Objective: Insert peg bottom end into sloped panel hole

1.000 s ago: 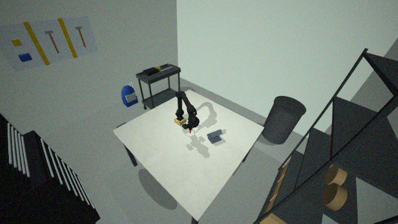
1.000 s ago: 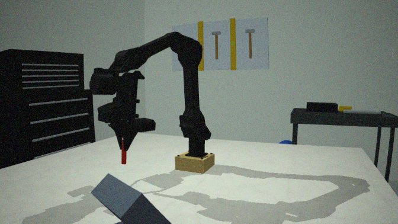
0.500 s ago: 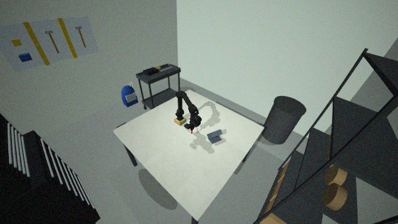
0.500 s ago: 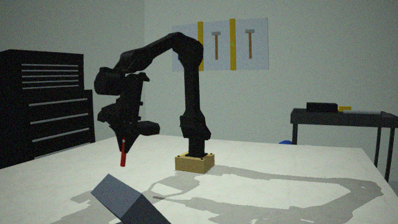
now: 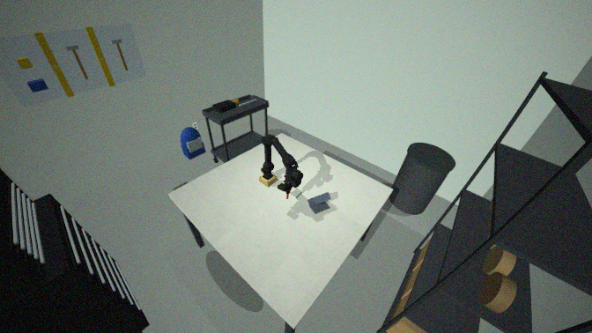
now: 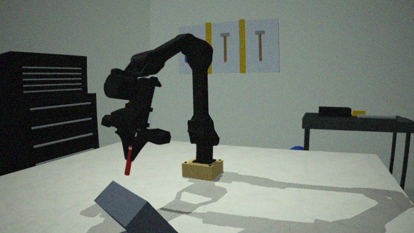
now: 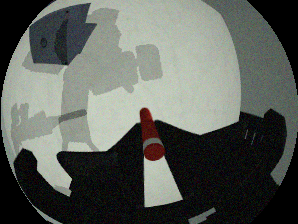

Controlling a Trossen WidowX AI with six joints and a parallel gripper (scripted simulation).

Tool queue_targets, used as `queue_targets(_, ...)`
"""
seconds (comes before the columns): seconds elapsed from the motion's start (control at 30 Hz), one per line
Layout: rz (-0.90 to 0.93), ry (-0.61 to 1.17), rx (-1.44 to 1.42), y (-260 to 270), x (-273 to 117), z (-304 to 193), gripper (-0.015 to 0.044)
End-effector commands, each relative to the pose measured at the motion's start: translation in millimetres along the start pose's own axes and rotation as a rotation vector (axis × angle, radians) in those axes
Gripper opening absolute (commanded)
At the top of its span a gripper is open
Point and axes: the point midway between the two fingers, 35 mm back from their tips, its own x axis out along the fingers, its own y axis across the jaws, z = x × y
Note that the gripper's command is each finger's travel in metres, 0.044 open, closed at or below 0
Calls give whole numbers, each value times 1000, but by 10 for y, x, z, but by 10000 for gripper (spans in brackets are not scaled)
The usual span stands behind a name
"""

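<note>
A round red peg point(image 5: 287, 196) point(image 6: 127, 169) point(image 7: 145, 115) with a grey band near its top is held above the table, leaning slightly in the exterior view. My gripper point(image 5: 287, 190) point(image 6: 129, 155) point(image 7: 147, 125) is shut on its upper part, and its lower end sticks out below the fingertips. The blue-grey sloped panel point(image 5: 319, 199) point(image 6: 118, 201) point(image 7: 49, 24) stands apart from the peg, nearer the exterior camera. Its small dark round hole point(image 7: 43, 42) shows at the upper left of the wrist view, beside a dark shadow on the face. The hole cannot be made out in either the top or the exterior view.
The arm's wooden base block point(image 5: 267, 180) point(image 6: 197, 171) stands on the white table point(image 5: 247, 229) point(image 6: 277, 172). The arm's shadow falls across the tabletop and reaches the panel. A cart point(image 5: 235, 110) point(image 6: 336, 126), a drawer cabinet point(image 6: 58, 114) and a bin point(image 5: 416, 181) stand beyond the table.
</note>
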Motion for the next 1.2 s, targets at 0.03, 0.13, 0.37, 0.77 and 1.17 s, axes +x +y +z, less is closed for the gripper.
queue_targets(0.03,-23,-16,-48,54,-1,34,0)
queue_targets(0.13,-33,-25,-70,81,-4,56,0)
queue_targets(0.37,-58,-46,-122,148,-13,107,0)
queue_targets(0.77,-101,-84,-208,267,-34,189,0)
queue_targets(1.17,-143,-123,-292,393,-60,266,0)
